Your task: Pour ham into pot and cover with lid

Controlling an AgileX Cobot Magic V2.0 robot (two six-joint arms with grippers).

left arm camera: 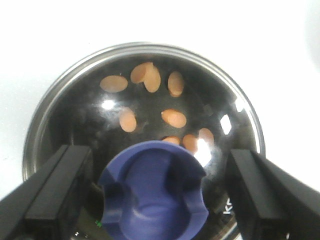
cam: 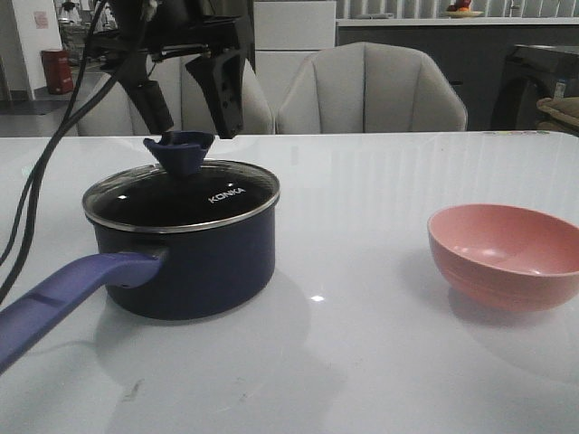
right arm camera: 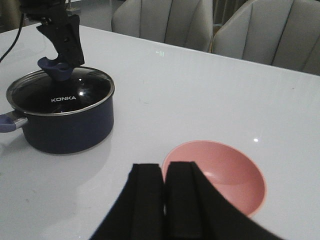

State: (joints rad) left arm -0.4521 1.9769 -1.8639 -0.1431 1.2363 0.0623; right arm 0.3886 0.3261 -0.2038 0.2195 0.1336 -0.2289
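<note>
On the white worktop (cam: pixel 380 362) we see the pot (cam: pixel 194 262) toward the left edge, its long blue handle (cam: pixel 63 294) reaching toward the near left corner. The lid (cam: pixel 185 201) sits flat on the pot's rim, the "KONKA" lettering facing the near edge and the blue flared knob (cam: pixel 179 152) standing up from its middle.

Our left claw (cam: pixel 188 113) hangs directly over the knob with its fingers spread wide, one on each side of the knob and neither one touching it; in the left wrist view the two black fingers (left arm camera: pixel 55 195) flank the knob with clear gaps.

Through the glass we can see the ham (left arm camera: pixel 150 100) lying as scattered orange-pink slices on the pot's dark bottom.

A pink bowl (cam: pixel 505 255) stands well apart from the pot, near the right edge of the worktop. Our right claw (right arm camera: pixel 165 200) is above the near side of the bowl, its fingers mostly closed.

Beyond the far edge stand two pale upholstered chairs (cam: pixel 371 86).
</note>
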